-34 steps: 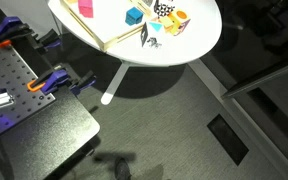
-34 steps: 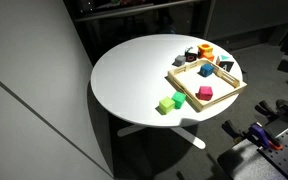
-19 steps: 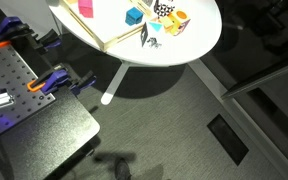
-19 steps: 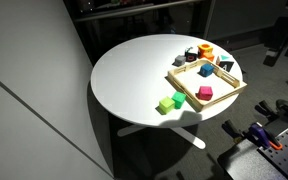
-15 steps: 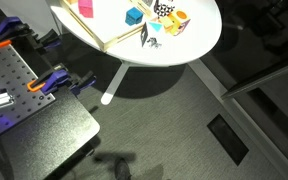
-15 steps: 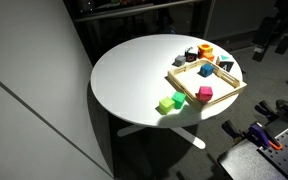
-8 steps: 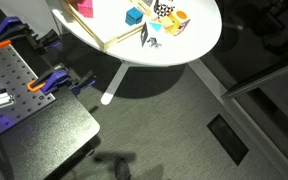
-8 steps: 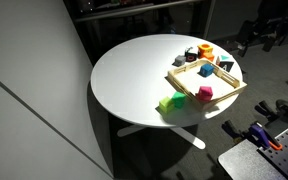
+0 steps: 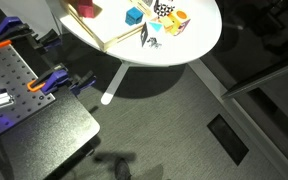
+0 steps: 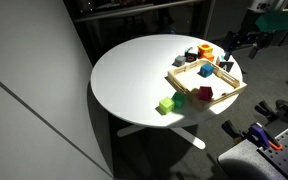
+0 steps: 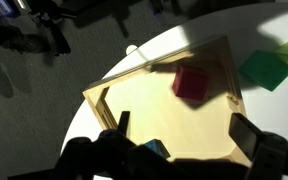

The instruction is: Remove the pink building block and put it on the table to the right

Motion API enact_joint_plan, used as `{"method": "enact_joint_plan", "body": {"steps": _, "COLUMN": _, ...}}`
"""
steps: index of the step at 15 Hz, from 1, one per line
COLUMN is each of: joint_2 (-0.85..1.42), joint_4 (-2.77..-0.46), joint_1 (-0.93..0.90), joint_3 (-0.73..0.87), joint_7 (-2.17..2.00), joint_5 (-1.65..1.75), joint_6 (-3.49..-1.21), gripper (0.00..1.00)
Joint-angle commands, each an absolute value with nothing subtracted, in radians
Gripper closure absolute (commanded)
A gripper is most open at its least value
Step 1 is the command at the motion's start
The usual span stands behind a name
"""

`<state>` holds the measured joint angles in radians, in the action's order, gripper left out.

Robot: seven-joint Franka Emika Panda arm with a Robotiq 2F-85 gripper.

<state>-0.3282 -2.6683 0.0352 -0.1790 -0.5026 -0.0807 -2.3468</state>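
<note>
The pink building block [image 10: 204, 94] lies inside a shallow wooden tray [image 10: 182, 86] on the round white table [image 10: 134, 70]. In the wrist view the pink block [image 11: 192, 84] sits in the tray [image 11: 154, 68], in shadow, ahead of my gripper [image 11: 184, 135]. The gripper is open and empty, with dark fingers [image 11: 249, 135] spread wide above the tray floor. In an exterior view the gripper [image 10: 236, 44] hangs above the table's far right edge, beyond the tray. A blue block [image 10: 206, 71] lies in the tray too. The pink block [image 9: 87, 8] is at the top edge of an exterior view.
Two green blocks [image 10: 167, 104] lie on the table just outside the tray. An orange-yellow toy [image 9: 174, 20] and a black-and-white toy [image 9: 162, 8] lie beyond the tray. A dark perforated workbench [image 9: 24, 100] with orange clamps [image 9: 49, 82] stands beside the table's slanted leg [image 9: 114, 82].
My arm has come into an exterior view from the right and moved left and down toward the tray. A shadow now falls on the pink block. The blocks have not moved.
</note>
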Motion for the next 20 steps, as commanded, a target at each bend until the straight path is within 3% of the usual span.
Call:
{"method": "enact_joint_plan", "body": {"steps": 1, "joint_2": -0.232, "joint_4": -2.632, "joint_1": 0.047, "joint_3": -0.169, "joint_7": -0.578, "joint_5": -0.064, "joint_6": -2.391, "gripper": 0.00}}
{"method": "enact_joint_plan", "body": {"steps": 20, "joint_2": -0.077, "joint_4": -2.592, "joint_1": 0.016, "joint_3": -0.118, "joint_7": -0.596, "joint_5": -0.073, "joint_6": -2.417, "gripper": 0.00}}
